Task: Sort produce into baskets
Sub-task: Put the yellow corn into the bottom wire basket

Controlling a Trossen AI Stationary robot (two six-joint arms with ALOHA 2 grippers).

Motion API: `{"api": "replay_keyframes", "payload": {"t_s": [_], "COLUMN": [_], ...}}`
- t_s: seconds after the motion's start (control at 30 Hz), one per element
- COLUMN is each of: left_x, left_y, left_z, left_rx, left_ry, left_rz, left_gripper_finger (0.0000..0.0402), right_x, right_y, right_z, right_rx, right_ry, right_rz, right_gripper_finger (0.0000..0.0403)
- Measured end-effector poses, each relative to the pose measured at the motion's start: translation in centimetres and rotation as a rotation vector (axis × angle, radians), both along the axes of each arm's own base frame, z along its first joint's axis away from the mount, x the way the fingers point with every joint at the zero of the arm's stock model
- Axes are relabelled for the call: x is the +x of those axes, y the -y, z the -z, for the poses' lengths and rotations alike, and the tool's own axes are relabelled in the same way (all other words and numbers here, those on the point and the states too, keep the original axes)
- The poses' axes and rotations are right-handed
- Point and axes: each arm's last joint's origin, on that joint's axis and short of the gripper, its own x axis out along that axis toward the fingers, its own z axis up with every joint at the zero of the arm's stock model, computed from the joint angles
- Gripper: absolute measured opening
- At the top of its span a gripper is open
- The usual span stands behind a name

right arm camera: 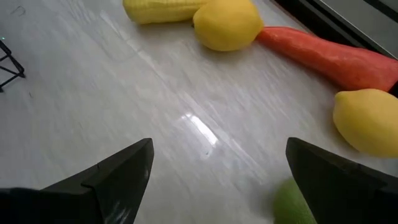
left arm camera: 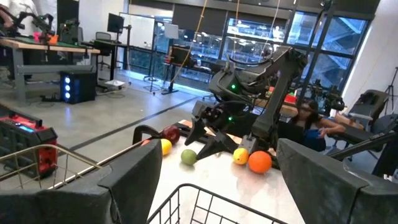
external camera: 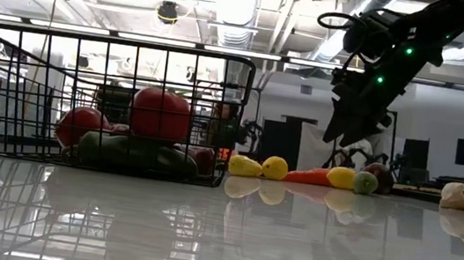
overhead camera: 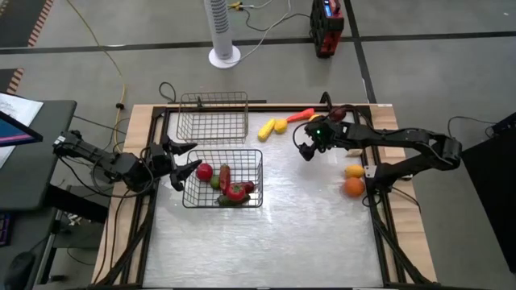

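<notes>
Seen from above, the dark wire basket sits left of the table's middle holding red and green produce; the lighter basket stands empty behind it. The left gripper, jaws spread wide and empty, is at the dark basket's left rim. The right gripper, also wide and empty, hovers over bare table near a corn cob, lemon and carrot. No writing is legible.

Dark wire-metal basket, glossy pale table, smooth plastic-looking lemon & carrot
</notes>
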Motion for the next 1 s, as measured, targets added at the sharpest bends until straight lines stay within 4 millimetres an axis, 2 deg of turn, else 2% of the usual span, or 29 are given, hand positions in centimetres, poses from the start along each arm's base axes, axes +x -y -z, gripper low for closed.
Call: {"api": "replay_keyframes", "payload": {"t_s": [0.13,0.33,0.5,1.0], "left_x": [0.0,0.0,0.0,0.0], "left_y": [0.0,0.0,0.0,0.0], "left_z": [0.0,0.0,0.0,0.0], "left_rx": [0.000,0.000,-0.005,-0.008], "left_ry": [0.000,0.001,0.003,0.004], "left_rz": [0.000,0.000,0.001,0.005], "left_gripper_finger": [0.0304,0.0304,0.0304,0.0304], "right_x": [0.2,0.9,1.3,1.5], "right_y": [-0.4,-2.4,-3.3,-3.3], "right_z": [0.0,0.7,0.5,0.4], "right_rx": [0.007,0.014,-0.026,-0.031], "right_ry": [0.003,-0.012,0.002,0.019], "right_rz": [-0.008,-0.049,-0.056,-0.060], "right_gripper_finger": [0.0393,0.0393,0.0393,0.0393]}}
